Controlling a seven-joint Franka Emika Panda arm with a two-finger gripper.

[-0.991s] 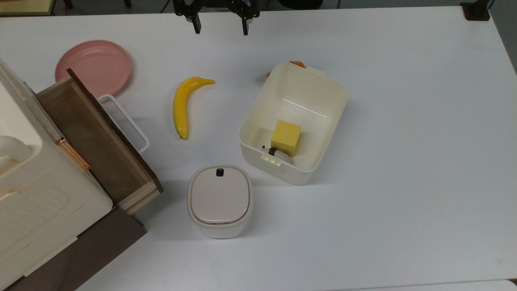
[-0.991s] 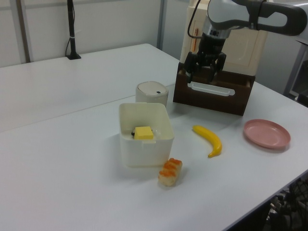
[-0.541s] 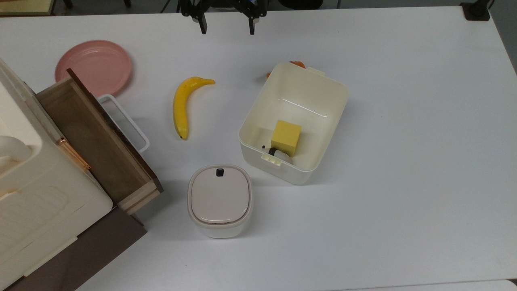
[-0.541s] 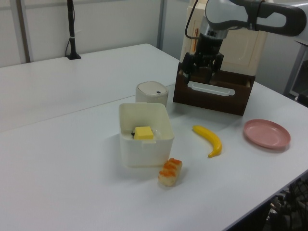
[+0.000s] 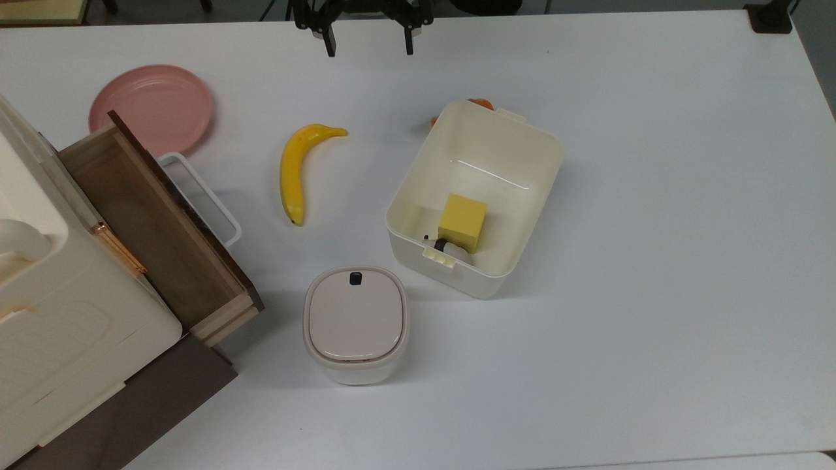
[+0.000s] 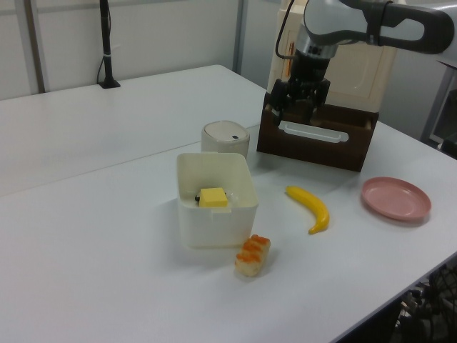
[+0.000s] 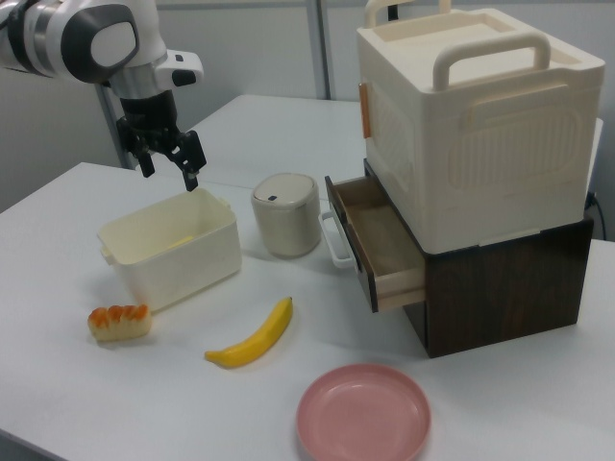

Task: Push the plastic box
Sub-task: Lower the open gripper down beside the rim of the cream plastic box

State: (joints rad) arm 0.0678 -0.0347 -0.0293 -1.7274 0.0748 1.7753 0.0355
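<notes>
Plastic box (image 5: 475,196) sits mid-table, lidless, yellow block (image 5: 462,222) inside, between banana (image 5: 297,171) and bare tabletop; gripper (image 5: 366,47) hangs above and apart from it, jaws spread and empty, probably staged for a push.

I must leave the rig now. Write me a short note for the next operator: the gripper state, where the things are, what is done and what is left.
Gripper: open, empty, raised above the table, not touching anything.
Plastic box: mid-table, lidless, holding a yellow block. A sushi piece lies right by one short end. In the top view, the banana is to its left and the small lidded bin at its lower left.
Done: no contact with the box yet.
Left: lower the gripper to a box wall and push, avoiding the bin and the open drawer.
</notes>
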